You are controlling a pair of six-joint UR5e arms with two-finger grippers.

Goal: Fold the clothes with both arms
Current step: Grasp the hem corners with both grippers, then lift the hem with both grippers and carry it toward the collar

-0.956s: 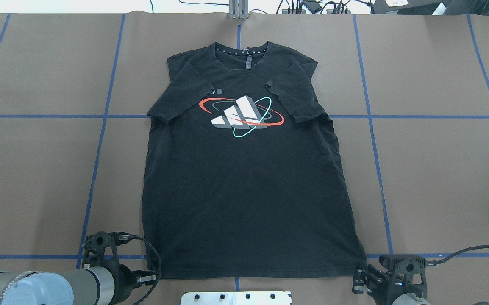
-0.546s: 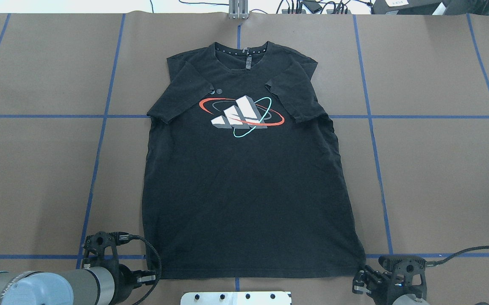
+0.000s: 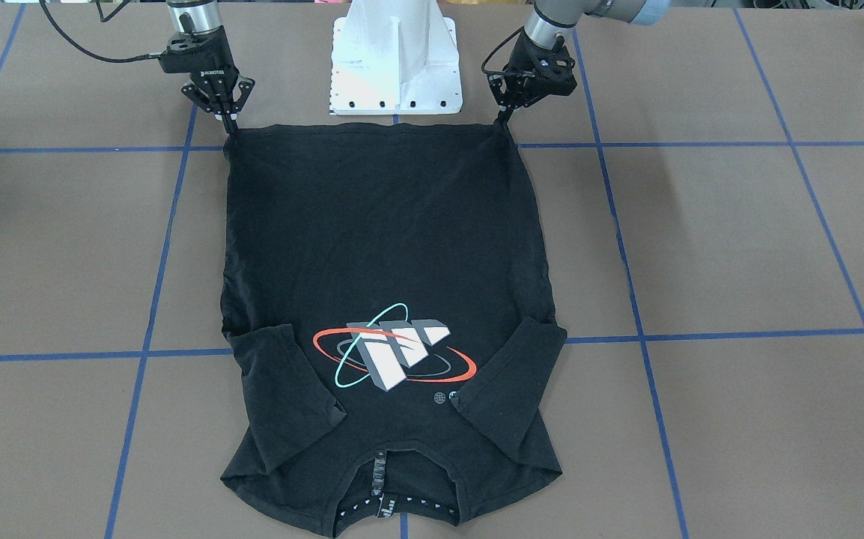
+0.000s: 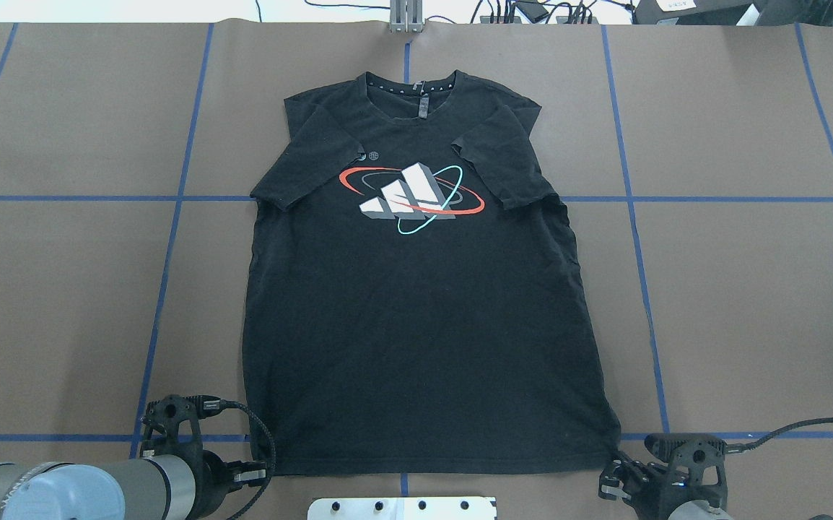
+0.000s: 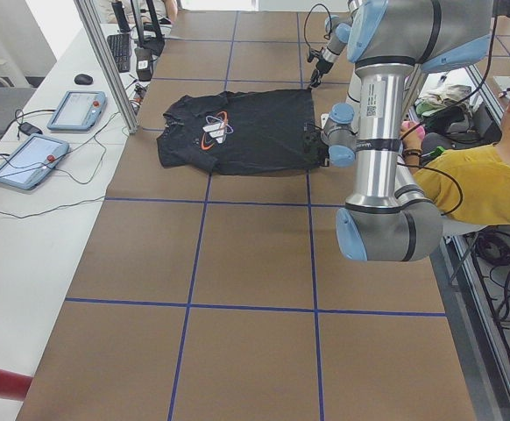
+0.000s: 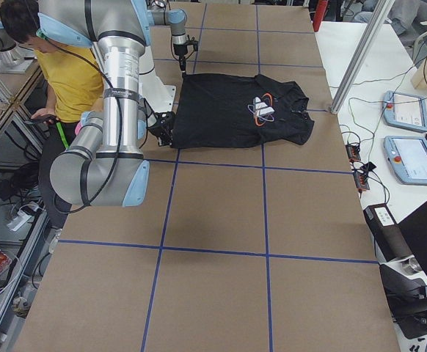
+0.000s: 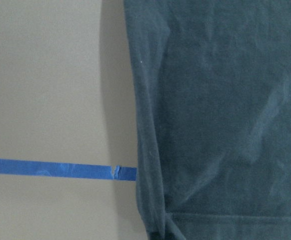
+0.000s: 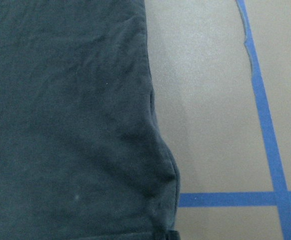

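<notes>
Brown paper covers the desk (image 4: 748,289), which is gridded with blue tape (image 4: 748,198). A white mounting pedestal (image 3: 394,60) stands at the robot's edge. The black T-shirt (image 4: 416,325), of matte, faintly creased fabric, lies flat with its logo (image 4: 413,198) up and its collar far from the robot. The left hand (image 3: 505,118) and right hand (image 3: 230,120) are each pinched closed on a near hem corner.

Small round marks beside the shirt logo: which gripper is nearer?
Left. The left gripper is at the T-shirt hem corner on the same side as the marks. The right gripper is at the opposite hem corner, farther across the shirt.
</notes>
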